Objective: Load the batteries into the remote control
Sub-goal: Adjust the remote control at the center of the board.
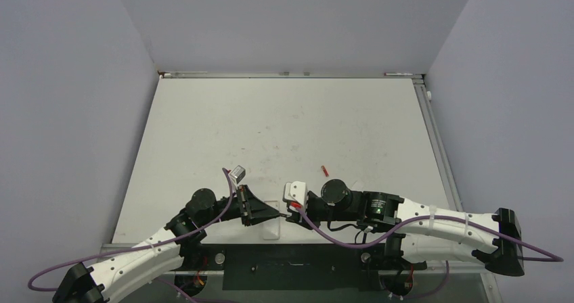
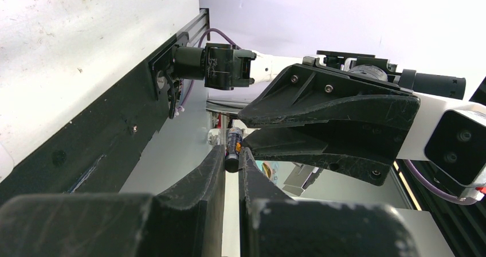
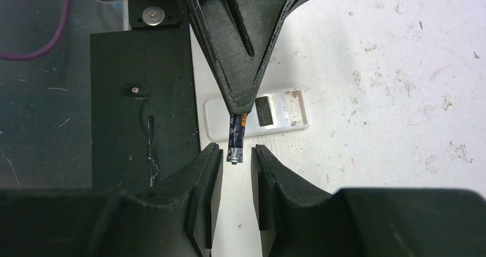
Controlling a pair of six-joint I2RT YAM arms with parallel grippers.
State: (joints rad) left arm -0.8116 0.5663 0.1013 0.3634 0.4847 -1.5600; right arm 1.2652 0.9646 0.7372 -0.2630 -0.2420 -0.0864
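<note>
My left gripper (image 2: 232, 154) is shut on one of the batteries (image 2: 232, 145), a slim dark cylinder with an orange mark that sticks out past its tips. In the right wrist view the battery (image 3: 235, 139) hangs from the left fingers (image 3: 240, 56). Its metal end sits between the tips of my right gripper (image 3: 236, 154), which stands open with a gap on each side. The remote control (image 3: 258, 116), white with its back up and the battery bay uncovered, lies flat on the table just beyond. From above, both grippers meet tip to tip (image 1: 284, 212) near the table's near edge.
The black base plate (image 3: 137, 96) lies along the near table edge, in front of the remote control. A small red piece (image 1: 325, 170) lies on the white table (image 1: 284, 127) beyond the right arm. Grey walls close in three sides.
</note>
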